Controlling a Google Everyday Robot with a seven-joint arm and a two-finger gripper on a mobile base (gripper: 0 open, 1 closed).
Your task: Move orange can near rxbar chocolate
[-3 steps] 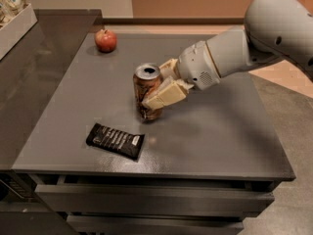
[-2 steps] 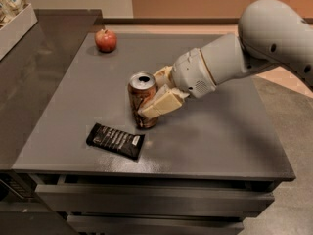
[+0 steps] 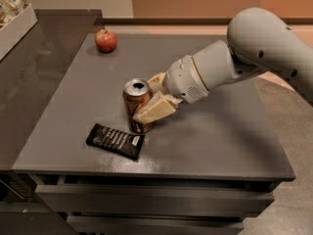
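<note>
The orange can (image 3: 135, 103) is upright, with the grey table (image 3: 220, 136) around it; the can is orange-brown with a silver top and pull tab. My gripper (image 3: 149, 102) reaches in from the right and is opening around the can, one pale finger (image 3: 155, 109) across its front, the other behind it. The rxbar chocolate (image 3: 115, 141), a flat black wrapper with white lettering, lies just in front and left of the can, its right end close to the can's base. I cannot tell whether the can touches the table.
A red apple (image 3: 105, 40) sits at the table's far left corner. A darker counter (image 3: 34, 82) adjoins the table on the left, with a white box (image 3: 14, 18) at its far end. Drawers (image 3: 146, 199) run below the front edge.
My gripper has carried the can left and toward the front of the table, bringing it close to the black bar. The bar and apple have not moved.
</note>
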